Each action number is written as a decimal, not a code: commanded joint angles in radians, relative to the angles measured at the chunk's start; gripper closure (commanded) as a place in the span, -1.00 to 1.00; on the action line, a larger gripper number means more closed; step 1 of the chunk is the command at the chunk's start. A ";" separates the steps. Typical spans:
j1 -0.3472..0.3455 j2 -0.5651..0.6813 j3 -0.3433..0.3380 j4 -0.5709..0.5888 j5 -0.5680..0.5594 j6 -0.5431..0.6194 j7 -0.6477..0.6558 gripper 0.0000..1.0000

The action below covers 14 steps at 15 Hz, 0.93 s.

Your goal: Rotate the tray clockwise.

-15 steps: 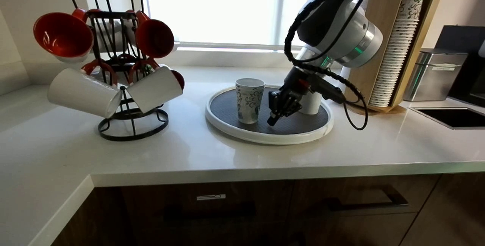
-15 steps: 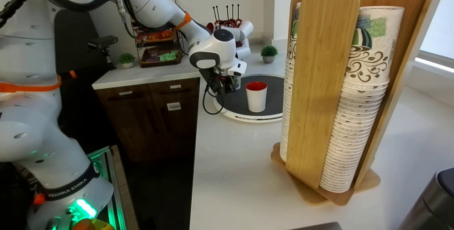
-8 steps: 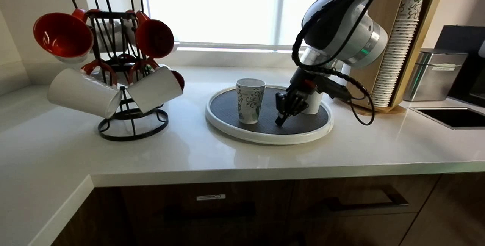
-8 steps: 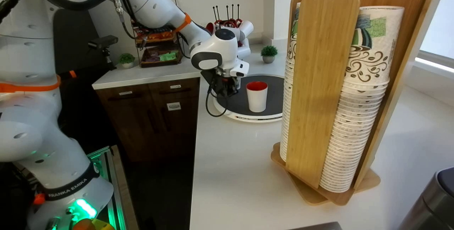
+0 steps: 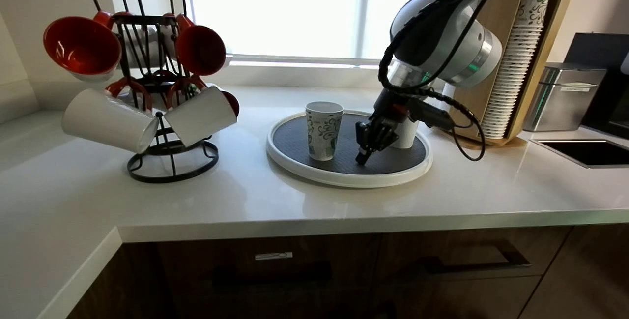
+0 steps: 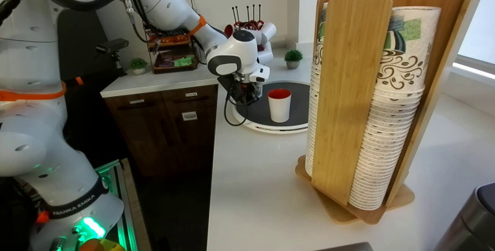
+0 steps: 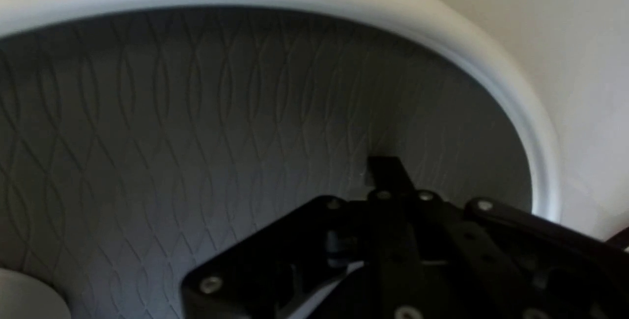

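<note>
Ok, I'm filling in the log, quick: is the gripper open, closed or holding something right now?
Gripper: closed, with nothing visible in its grasp; whether it touches the tray cannot be told.

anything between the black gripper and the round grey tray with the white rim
In the wrist view, nothing shows between the black gripper and the round, white-rimmed dark grey tray; the swirl-patterned white paper cup stands apart.

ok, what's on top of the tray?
On the tray: a patterned paper cup and a white cup with a red inside, both upright. In an exterior view the gripper covers part of the white cup and some tray behind it.
</note>
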 commanded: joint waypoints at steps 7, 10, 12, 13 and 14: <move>0.000 0.037 0.044 0.005 0.026 0.041 -0.004 1.00; -0.001 0.050 0.056 0.006 0.040 0.077 -0.009 1.00; -0.001 0.060 0.069 0.007 0.058 0.104 -0.008 1.00; -0.002 0.065 0.077 0.010 0.070 0.119 -0.009 1.00; 0.000 0.070 0.080 0.010 0.073 0.135 -0.006 1.00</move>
